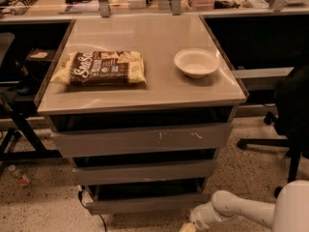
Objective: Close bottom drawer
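The bottom drawer (145, 203) is the lowest, narrowest grey front strip of the cabinet. It sits nearly flush under the middle drawer (144, 171), with a dark gap above it and no tray showing. My gripper (188, 226) is at the lower edge of the view, just below the drawer's right part. Its white arm (241, 209) reaches in from the lower right. The gripper is mostly cut off by the frame edge.
The top drawer (142, 139) has pale scratch marks. On the cabinet top (159, 88) lie a snack bag (100, 67) and a white bowl (196, 62). An office chair (289, 110) stands to the right. A dark desk frame (19, 124) and a cable (91, 211) are at the left.
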Tool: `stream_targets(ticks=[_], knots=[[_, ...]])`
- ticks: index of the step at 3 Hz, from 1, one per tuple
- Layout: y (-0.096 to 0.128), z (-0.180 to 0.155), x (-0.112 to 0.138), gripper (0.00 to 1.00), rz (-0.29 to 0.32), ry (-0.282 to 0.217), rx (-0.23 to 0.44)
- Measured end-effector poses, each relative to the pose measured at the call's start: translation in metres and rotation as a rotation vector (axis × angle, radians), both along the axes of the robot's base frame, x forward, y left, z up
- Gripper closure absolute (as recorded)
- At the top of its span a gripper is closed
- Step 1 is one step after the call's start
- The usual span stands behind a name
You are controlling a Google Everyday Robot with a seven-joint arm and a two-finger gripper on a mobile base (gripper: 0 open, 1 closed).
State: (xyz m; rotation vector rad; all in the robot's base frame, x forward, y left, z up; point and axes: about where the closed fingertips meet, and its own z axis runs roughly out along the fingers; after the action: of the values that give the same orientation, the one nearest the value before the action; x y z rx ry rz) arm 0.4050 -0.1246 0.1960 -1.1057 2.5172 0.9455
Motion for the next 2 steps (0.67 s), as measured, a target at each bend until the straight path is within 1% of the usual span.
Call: stream_targets(ticks=[1, 2], knots=[[0.0, 0.0, 0.0, 0.19, 0.0, 0.0, 0.0], [0.0, 0.0, 0.0, 0.43, 0.0, 0.0, 0.0]])
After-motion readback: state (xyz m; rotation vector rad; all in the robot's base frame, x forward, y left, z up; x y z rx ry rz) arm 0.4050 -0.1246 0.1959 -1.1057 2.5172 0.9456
